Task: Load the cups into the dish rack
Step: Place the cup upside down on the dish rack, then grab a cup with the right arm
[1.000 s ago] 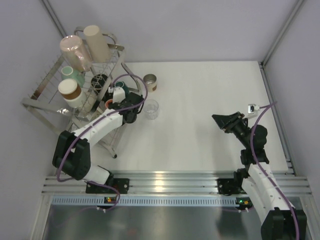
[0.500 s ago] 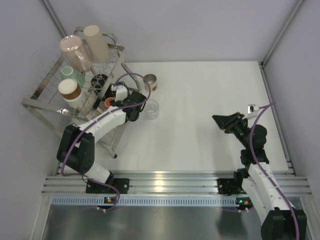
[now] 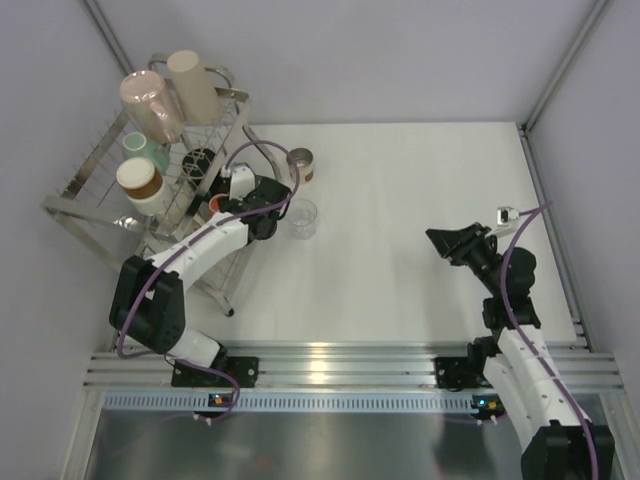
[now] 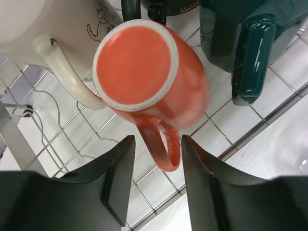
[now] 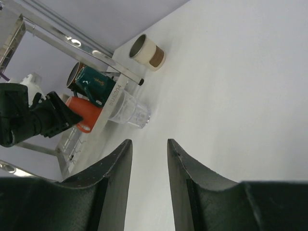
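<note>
Widening left gripper (image 4: 158, 140) astride racked orange mug (image 4: 144, 72).

White mug (image 4: 43, 24), perhaps cartoon-printed, is cropped at top-left.

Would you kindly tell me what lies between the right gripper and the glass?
Nothing: the table between the right gripper and the glass is bare, as the right wrist view shows.
</note>
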Robot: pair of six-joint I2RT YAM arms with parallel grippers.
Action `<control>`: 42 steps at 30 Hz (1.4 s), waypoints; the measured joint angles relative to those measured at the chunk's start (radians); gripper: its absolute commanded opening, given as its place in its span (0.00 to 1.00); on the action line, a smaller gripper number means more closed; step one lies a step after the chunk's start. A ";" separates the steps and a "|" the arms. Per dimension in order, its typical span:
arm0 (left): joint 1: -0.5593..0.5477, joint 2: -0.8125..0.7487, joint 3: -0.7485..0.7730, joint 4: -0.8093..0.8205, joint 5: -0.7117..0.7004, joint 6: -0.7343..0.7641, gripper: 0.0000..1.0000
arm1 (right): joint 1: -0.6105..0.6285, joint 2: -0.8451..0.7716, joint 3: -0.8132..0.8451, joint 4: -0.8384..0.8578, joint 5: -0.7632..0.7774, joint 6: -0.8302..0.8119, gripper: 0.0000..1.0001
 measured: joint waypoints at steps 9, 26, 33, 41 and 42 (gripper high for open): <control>-0.001 -0.044 0.000 0.000 0.069 0.024 0.53 | 0.000 0.000 0.000 -0.017 0.000 -0.005 0.36; -0.049 -0.071 0.090 -0.018 0.213 0.110 0.52 | 0.000 0.055 0.042 -0.082 -0.001 -0.026 0.36; -0.069 -0.071 0.133 -0.024 0.312 0.093 0.52 | 0.060 0.259 0.197 -0.166 0.061 -0.060 0.41; -0.178 -0.017 0.246 0.002 0.546 0.102 0.52 | 0.367 0.563 0.439 -0.164 0.275 -0.071 0.48; -0.188 -0.012 0.255 0.006 0.564 0.102 0.52 | 0.391 0.609 0.467 -0.165 0.293 -0.069 0.48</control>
